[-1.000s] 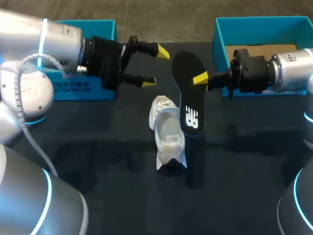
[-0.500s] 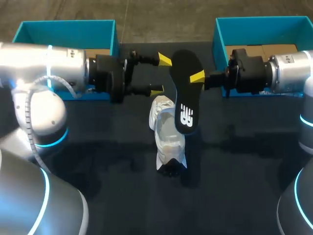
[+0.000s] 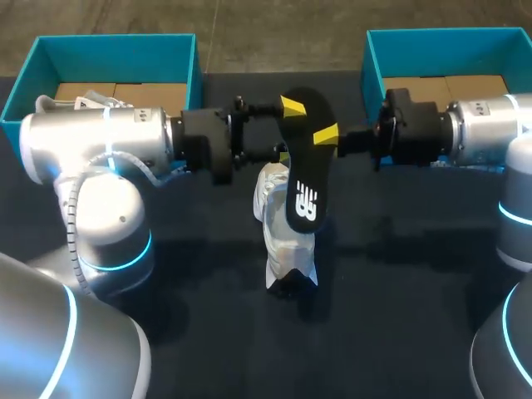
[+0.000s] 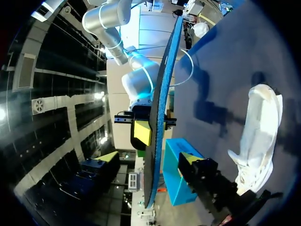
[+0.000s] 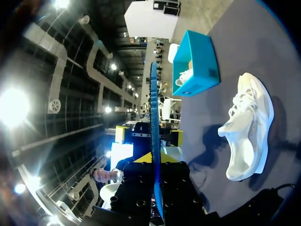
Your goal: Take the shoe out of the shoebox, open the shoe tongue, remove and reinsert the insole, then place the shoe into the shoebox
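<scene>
Nearest to you, the table is covered with a dark cloth. This cloth stretches wide at 6, at 3 and at 9 o'clock from the shoe, so on these three sides you have room to move. The white shoe lies on the cloth near the middle, outside both boxes. Its long axis runs about from 12 to 6 o'clock, turned a little toward 11 and 5. Which end is the toe, I cannot tell for sure.

Over the far half of the shoe the black insole is held in the air. Its long axis also goes about from 12 to 6 o'clock, nearly parallel with the shoe, and both wrist views see it edge-on. The right gripper comes in from 3 o'clock and pinches the insole near its far end. The left gripper comes in from 9 o'clock with its fingers spread, one on each side of the insole. The left wrist view shows a gap between each finger and the insole.

Farther away, two teal boxes stand at the far edge. The left shoebox is at 10 o'clock and the right shoebox at 2 o'clock, well apart, with a lane of dark cloth between them at 12 o'clock
</scene>
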